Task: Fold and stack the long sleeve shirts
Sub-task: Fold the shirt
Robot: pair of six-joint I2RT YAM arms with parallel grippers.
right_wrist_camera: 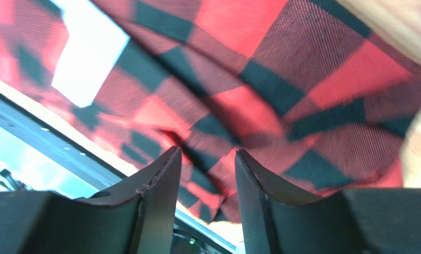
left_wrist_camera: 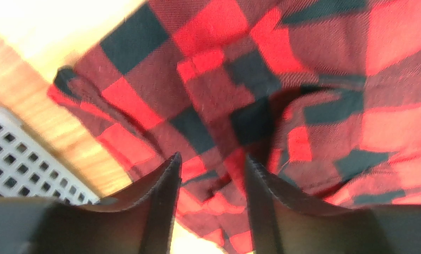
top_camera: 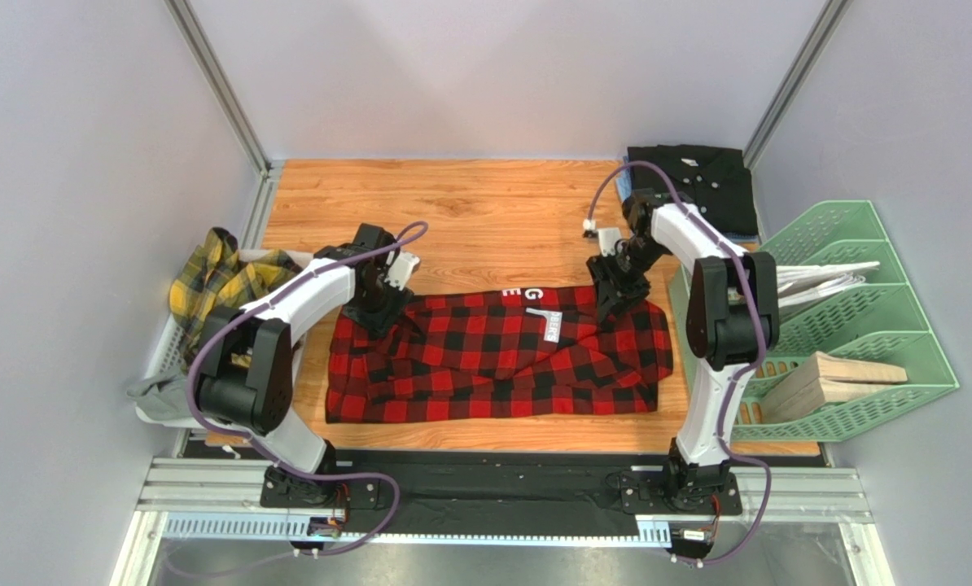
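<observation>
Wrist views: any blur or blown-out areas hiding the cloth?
Left wrist: the red-and-black check shirt is softly blurred, and the table burns out to white at upper left. Right wrist: the weave is crisp at upper right, and the white patch is overexposed at left.

Wood table [top_camera: 479,195]: red check shirt [top_camera: 503,360], black shirt [top_camera: 699,183].

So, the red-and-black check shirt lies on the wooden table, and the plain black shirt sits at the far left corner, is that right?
Not quite: the plain black shirt sits at the far right corner, as the top external view shows. The red-and-black check shirt does lie on the wooden table.
</observation>
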